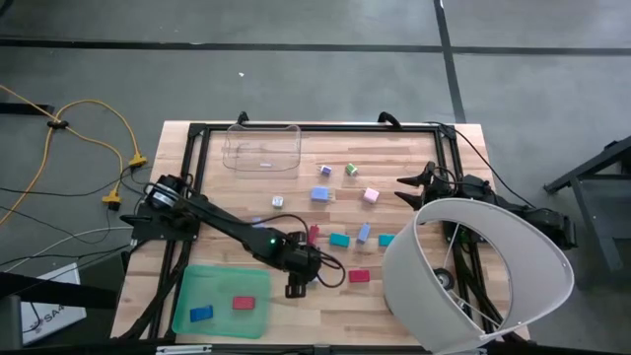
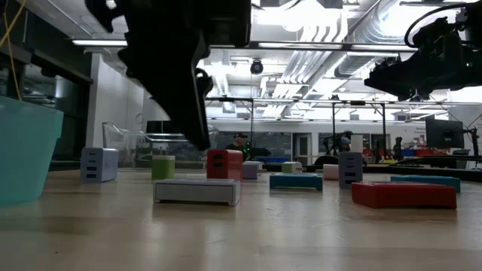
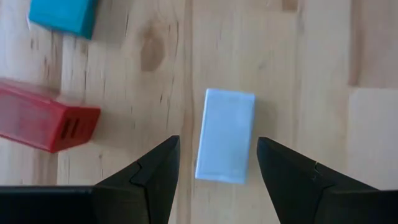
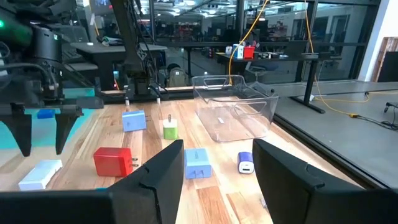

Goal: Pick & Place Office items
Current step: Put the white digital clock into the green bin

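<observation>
Left end effector [image 3: 214, 165] open, empty, straddling pale blue rectangular block [image 3: 225, 135] on bench; pick step; next lower, close. Right end effector [image 4: 214, 163] open, idle far right.

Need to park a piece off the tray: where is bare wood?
Bare wood lies between the green tray and the clear bin, under the left arm, and along the front edge by the red block. The table's middle, around the teal block and left claw, is crowded.

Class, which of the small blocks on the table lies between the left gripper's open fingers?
The pale blue-white flat block, lying lengthwise between the left gripper's fingers; the red block sits beside it.
</observation>
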Robot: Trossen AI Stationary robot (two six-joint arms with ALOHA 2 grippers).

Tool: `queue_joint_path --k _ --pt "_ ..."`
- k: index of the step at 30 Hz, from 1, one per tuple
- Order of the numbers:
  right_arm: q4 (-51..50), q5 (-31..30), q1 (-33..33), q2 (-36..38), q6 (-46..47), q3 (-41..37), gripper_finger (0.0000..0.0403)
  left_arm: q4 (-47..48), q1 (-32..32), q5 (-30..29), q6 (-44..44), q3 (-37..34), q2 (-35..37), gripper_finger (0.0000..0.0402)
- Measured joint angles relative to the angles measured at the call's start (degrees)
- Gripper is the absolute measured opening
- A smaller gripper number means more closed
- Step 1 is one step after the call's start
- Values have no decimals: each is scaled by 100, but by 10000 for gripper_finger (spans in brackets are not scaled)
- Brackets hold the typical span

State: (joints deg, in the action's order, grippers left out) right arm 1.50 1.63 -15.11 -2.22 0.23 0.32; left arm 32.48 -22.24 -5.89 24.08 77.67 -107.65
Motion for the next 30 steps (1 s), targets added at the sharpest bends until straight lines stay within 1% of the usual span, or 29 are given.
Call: queue_joint_path --k 14,26,30 --pt "7 0 0 0 0 0 178 -33 0 133 4 -4 -286 207" --pt "4 0 -2 0 0 -1 178 -50 -58 157 39 0 -333 207" --pt "4 0 0 0 0 0 178 -72 -95 270 41 -2 -433 207"
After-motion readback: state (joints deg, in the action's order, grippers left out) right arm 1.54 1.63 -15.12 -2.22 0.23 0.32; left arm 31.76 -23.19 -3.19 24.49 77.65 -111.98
